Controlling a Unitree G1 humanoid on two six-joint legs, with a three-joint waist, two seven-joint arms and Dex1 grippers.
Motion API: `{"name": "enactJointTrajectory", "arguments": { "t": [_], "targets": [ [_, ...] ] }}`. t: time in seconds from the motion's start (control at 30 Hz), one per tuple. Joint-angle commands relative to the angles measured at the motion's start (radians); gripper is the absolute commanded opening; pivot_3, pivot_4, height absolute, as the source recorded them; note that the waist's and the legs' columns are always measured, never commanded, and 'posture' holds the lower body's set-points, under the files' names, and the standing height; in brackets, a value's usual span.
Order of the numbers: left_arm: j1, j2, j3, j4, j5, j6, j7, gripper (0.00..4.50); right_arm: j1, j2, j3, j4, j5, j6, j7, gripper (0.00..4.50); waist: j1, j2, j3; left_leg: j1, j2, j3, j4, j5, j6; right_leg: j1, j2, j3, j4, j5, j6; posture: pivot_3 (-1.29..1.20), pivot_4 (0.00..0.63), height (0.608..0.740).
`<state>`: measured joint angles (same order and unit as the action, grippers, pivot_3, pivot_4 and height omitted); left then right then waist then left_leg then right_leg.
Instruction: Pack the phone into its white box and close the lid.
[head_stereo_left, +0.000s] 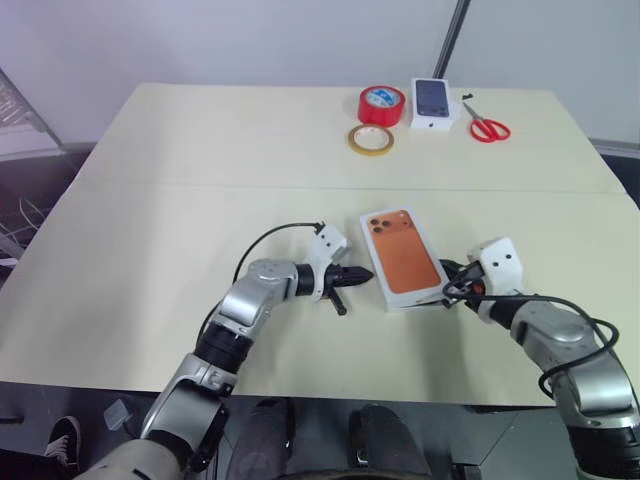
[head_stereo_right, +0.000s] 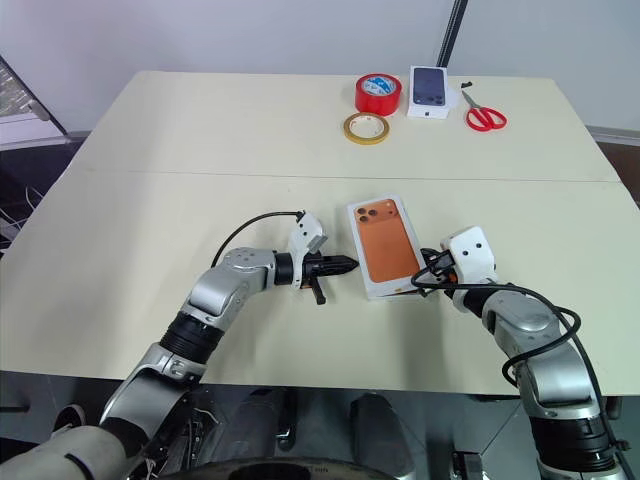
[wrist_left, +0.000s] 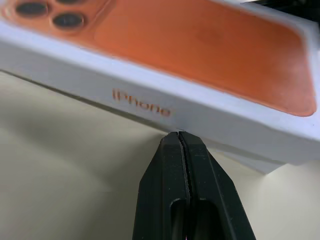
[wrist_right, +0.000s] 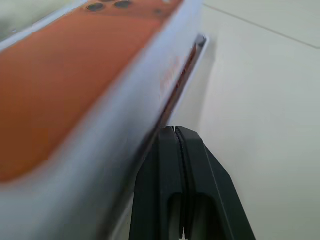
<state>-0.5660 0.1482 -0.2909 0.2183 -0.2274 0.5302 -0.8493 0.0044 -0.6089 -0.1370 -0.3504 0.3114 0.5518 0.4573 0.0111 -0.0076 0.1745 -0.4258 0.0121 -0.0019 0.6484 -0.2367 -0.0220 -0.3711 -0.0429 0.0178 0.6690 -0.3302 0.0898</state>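
Observation:
The white box (head_stereo_left: 403, 258) lies flat in the middle of the table. Its top face is orange with a dark camera cluster, framed in white, and orange "iPhone" lettering (wrist_left: 141, 103) runs along one side. That orange face is a print on the lid. In the right wrist view an open gap (wrist_right: 181, 85) runs low along the box's side. My left gripper (head_stereo_left: 362, 275) is shut, its tip against the box's left long side. The shut right gripper (head_stereo_left: 449, 272) has its tip at the box's right side, near the front corner.
At the table's far edge stand a red tape roll (head_stereo_left: 382, 104), a yellow tape ring (head_stereo_left: 370, 139), a small white box picturing a dark phone (head_stereo_left: 433, 101) and red scissors (head_stereo_left: 487, 127). A seam crosses the table (head_stereo_left: 150, 230) behind the white box.

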Motion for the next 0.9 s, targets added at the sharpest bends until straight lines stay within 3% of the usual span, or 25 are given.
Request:
{"name": "enactJointTrajectory", "arguments": {
  "t": [0.03,0.27,0.43,0.9],
  "targets": [
    [-0.017,0.008,0.032,-0.011,-0.012,-0.018,0.002,0.00,-0.002,-0.009,-0.039,-0.035,-0.015,-0.028,-0.002,0.03,0.000,0.000,0.000,0.000,0.000,0.000,0.000,0.000,0.000,0.000,0.000,0.000,0.000,0.000,0.000,0.00,0.150,0.740],
    [-0.019,0.011,0.057,0.003,-0.014,-0.021,0.011,0.00,-0.066,-0.007,-0.062,0.028,-0.030,-0.051,-0.001,0.03,0.000,0.000,0.000,0.000,0.000,0.000,0.000,0.000,0.000,0.000,0.000,0.000,0.000,0.000,0.000,0.00,0.150,0.740],
    [-0.036,-0.046,0.086,0.055,-0.001,-0.081,0.083,0.00,-0.114,0.016,-0.068,0.017,0.019,-0.050,0.031,0.03,0.001,0.000,0.000,0.000,0.000,0.000,0.000,0.000,0.000,0.000,0.000,0.000,0.001,0.000,0.000,0.00,0.150,0.740],
    [-0.065,-0.134,0.060,0.100,0.013,-0.116,0.107,0.00,-0.082,0.017,-0.034,-0.041,0.052,-0.008,0.088,0.03,0.002,0.000,0.000,0.000,0.000,0.000,0.001,0.000,0.000,0.000,0.000,0.000,0.001,0.000,0.000,0.00,0.150,0.740]
  ]
}}
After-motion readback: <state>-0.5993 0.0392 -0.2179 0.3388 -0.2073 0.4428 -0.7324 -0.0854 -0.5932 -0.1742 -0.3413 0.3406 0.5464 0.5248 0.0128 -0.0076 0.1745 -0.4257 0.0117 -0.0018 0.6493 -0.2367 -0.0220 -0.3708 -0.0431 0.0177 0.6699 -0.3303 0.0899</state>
